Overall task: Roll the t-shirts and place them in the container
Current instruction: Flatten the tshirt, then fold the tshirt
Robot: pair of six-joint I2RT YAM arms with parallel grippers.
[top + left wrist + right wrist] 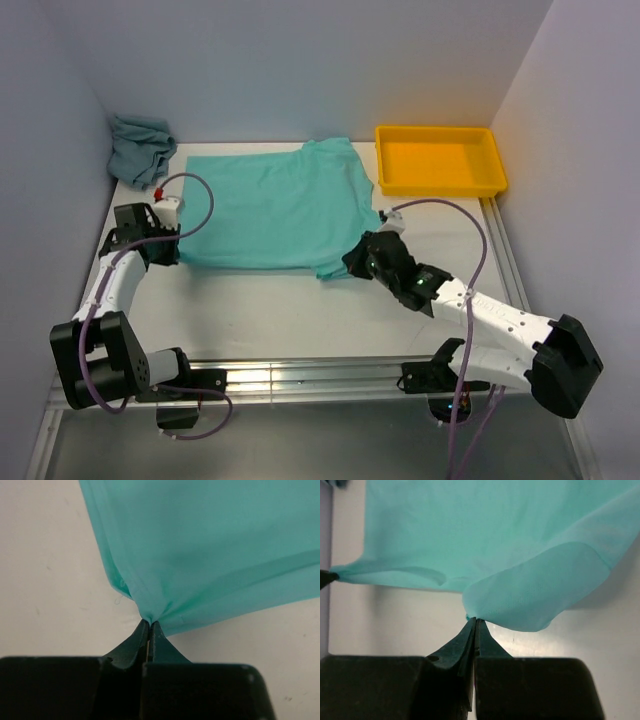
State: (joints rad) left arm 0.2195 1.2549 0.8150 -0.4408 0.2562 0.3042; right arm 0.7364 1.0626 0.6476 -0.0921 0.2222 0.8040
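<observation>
Pinch on mint t-shirt [275,208] from both arms

Top view: mint t-shirt lies spread on the worktop [290,310], mid-table. Grey-teal t-shirt [140,148] sits crumpled in the far left corner. Yellow tray [440,188] is at far right, just beside the mint t-shirt's far right corner. Left fingers [176,256] are at the shirt's near left corner, right fingers [348,263] at its near right corner.

Left wrist view: fingers pressed together, corner of mint fabric caught at the tips, cloth puckered there.

Right wrist view: fingers closed tight, tips nipping the edge of a rounded mint flap; the rest of the shirt spreads beyond.
</observation>
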